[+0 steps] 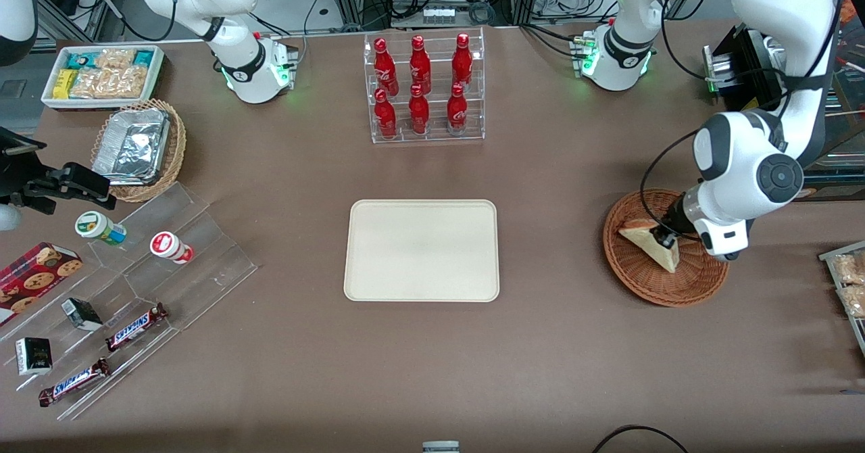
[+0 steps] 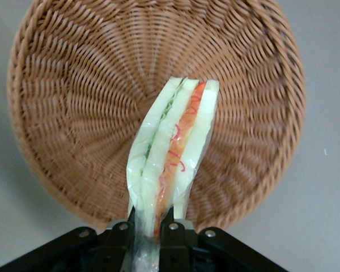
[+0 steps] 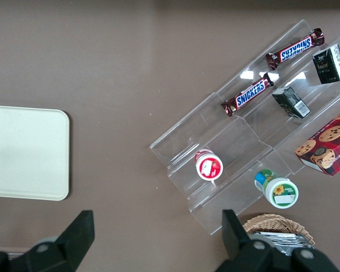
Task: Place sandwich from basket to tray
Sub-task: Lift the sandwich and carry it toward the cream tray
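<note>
While the gripper [image 2: 147,235] sits low over the basket [image 1: 696,280], its two black fingers [image 2: 173,238] are pinched tight on one end of the sandwich [image 2: 173,153] — you can see the bread squeezed between them in the wrist view, red and green filling showing along the cut edge. From the front, the wedge [image 1: 654,240] is inside the basket rim, tilted with its pale crust side up, though whether it's touching the weave or just above it I can't tell. That basket sits toward the working arm's end of the table, well apart from the tray [image 1: 422,250], which lies flat mid-table with nothing on it. Farther from the front camera than the tray there's a clear rack of red bottles [image 1: 420,88] — and toward the parked arm's end, a tan basket with foil containers [image 1: 135,147] plus clear steps holding Snickers bars [image 1: 135,326].
</note>
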`<state>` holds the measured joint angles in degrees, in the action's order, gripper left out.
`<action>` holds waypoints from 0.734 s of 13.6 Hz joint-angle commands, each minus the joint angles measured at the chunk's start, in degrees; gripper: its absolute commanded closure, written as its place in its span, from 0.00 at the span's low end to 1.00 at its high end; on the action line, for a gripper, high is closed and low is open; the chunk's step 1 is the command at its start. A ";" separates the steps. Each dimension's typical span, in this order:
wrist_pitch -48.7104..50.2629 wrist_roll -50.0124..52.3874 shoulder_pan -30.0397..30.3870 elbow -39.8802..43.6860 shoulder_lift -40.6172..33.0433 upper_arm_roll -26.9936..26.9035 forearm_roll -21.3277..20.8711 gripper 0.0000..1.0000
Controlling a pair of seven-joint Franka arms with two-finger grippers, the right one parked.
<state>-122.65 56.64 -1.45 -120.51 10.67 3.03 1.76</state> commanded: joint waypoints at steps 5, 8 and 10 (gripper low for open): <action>16.48 3.65 -0.49 12.92 -2.42 18.64 -7.90 0.87; 15.70 3.92 -0.58 16.26 3.02 27.35 -11.76 0.87; 15.17 4.36 -6.16 20.73 8.72 28.52 -15.45 0.86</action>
<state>-108.08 60.10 -3.78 -106.14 12.39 30.63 -10.02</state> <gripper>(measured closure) 0.859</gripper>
